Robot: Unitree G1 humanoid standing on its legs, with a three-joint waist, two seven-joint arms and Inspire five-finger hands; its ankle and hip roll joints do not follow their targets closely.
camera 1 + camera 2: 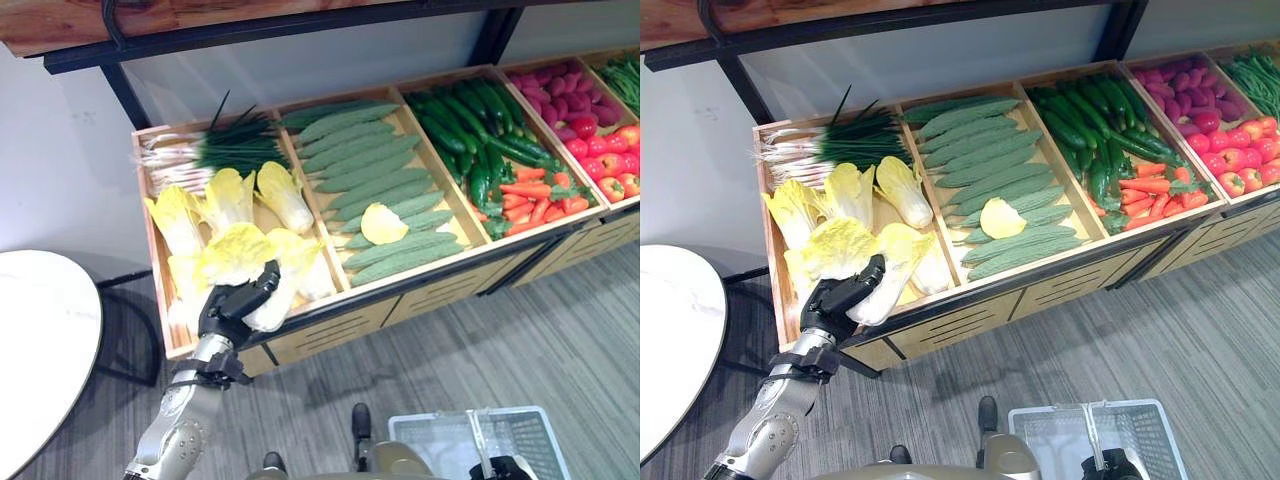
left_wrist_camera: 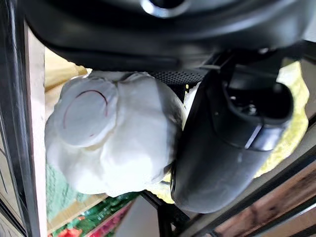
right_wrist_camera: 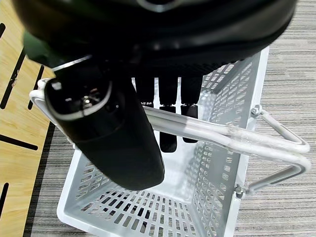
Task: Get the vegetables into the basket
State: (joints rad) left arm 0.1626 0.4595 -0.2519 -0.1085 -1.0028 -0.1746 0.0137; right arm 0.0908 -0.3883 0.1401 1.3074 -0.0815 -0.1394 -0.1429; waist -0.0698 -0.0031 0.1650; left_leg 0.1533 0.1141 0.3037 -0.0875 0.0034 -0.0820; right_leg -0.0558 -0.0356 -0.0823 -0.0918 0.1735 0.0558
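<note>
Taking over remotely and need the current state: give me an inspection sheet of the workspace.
Surface: slanted wooden display shelf split into compartments, above grey floor.
Job's things: napa cabbage at the front of the leftmost compartment; basket hanging low above the floor, nothing seen inside.
Clutter: scallions, bitter gourds, cucumbers, carrots, tomatoes; a loose cabbage leaf lies on the gourds.
Hands: left hand curled round the napa cabbage; right hand hooked round the basket's handles.
Cables: a black one over the upper wooden shelf at the top left.
Surroundings: round white table to the left.
</note>
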